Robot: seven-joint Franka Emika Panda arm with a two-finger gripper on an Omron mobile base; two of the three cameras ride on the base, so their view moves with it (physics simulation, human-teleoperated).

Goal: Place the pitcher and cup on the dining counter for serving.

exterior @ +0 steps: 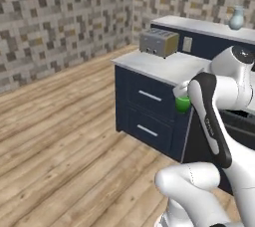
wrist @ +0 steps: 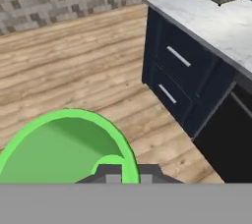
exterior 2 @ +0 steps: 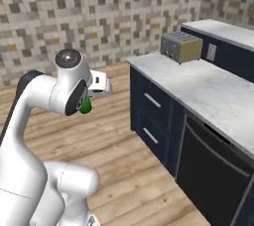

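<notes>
Our gripper is clamped on the rim of the cup, carried in the air above the wood floor, near the drawer unit. Its green shows beside the arm in the left base view and under the hand in the right one. The pitcher stands on the far counter, past the toaster. We judge we are mid-transport with the cup. Next we must reach the dining counter, hold the cup level, lower it onto the top and release, then fetch the pitcher.
</notes>
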